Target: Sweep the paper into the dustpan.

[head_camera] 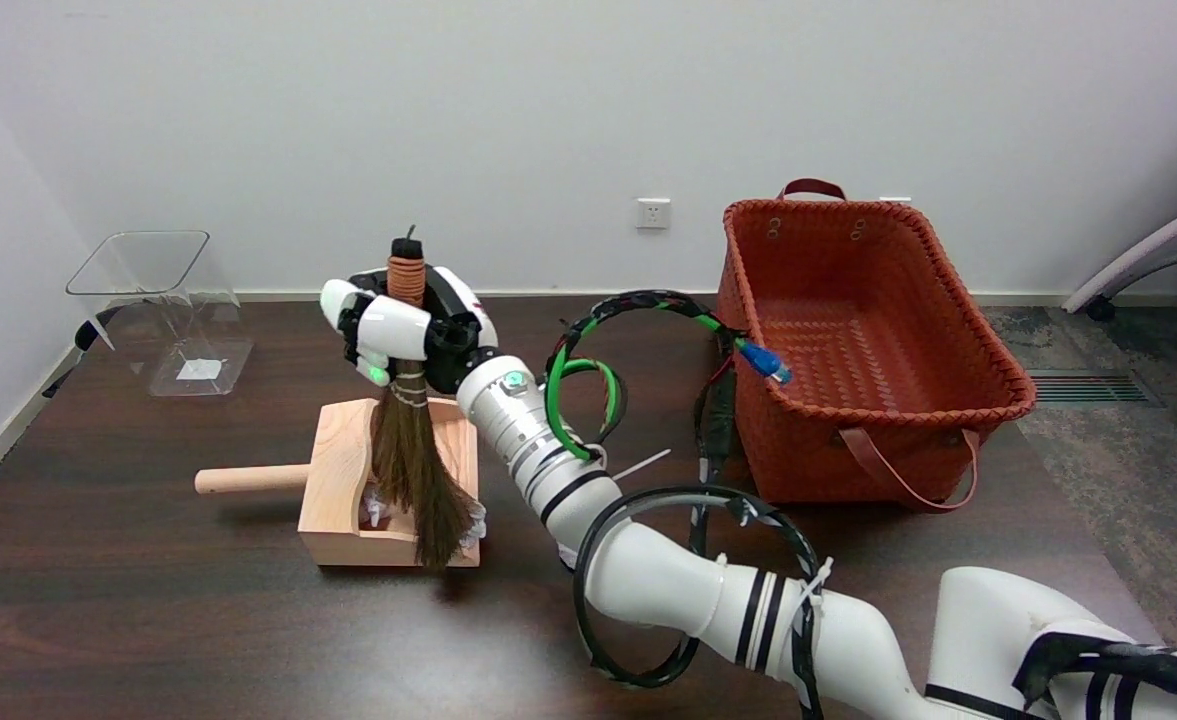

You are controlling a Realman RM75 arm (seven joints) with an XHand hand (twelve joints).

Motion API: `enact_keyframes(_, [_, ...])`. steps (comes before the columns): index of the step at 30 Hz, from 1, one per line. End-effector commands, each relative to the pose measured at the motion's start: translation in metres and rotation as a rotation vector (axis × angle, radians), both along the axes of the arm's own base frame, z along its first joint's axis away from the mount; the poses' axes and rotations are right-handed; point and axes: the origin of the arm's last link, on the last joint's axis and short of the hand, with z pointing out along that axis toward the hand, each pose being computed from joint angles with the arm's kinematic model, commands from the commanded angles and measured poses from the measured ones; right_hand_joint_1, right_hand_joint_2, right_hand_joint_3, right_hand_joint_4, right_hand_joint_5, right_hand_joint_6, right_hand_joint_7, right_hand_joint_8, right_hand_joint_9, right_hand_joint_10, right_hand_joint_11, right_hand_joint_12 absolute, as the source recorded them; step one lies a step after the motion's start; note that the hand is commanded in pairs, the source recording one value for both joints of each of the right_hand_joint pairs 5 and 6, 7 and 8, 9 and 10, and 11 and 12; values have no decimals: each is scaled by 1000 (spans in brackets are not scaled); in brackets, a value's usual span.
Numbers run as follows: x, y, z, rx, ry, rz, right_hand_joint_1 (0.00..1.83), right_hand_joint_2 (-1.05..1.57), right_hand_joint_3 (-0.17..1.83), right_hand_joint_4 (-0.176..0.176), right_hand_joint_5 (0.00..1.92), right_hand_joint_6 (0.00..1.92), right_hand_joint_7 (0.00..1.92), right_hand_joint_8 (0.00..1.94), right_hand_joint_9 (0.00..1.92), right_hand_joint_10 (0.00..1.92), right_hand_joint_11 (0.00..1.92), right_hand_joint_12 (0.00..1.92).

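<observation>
My right hand (403, 335) grips the handle of a small brown straw broom (416, 470) and holds it upright. Its bristles hang down into a pale wooden dustpan (333, 470) whose round handle points left. White crumpled paper (376, 508) lies inside the dustpan, partly hidden behind the bristles, with a bit showing at the bristles' right edge. The dustpan sits on the dark wooden table (148, 600).
An orange woven basket (958, 350) with handles stands at the right. A clear plastic container (163, 300) sits at the back left. Black and green cables (588, 380) loop around my arm. A thin white strip (643, 464) sticks out from the cables on the arm.
</observation>
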Motion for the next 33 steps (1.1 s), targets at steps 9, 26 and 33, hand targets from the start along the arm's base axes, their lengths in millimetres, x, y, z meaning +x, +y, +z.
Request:
enact_keyframes(9, [47, 3, 99, -203, -40, 194, 1096, 1330, 1259, 0, 1920, 1920, 1920, 1920, 1920, 1920, 1848, 1848])
enact_keyframes(26, [37, 3, 148, -342, 119, 190, 1097, 1347, 1287, 0, 1920, 1920, 1920, 1920, 1920, 1920, 1818, 1818])
enact_keyframes(33, [21, -37, 160, -314, 226, 91, 1107, 1364, 1220, 0, 1920, 1920, 1920, 1920, 1920, 1920, 1794, 1794])
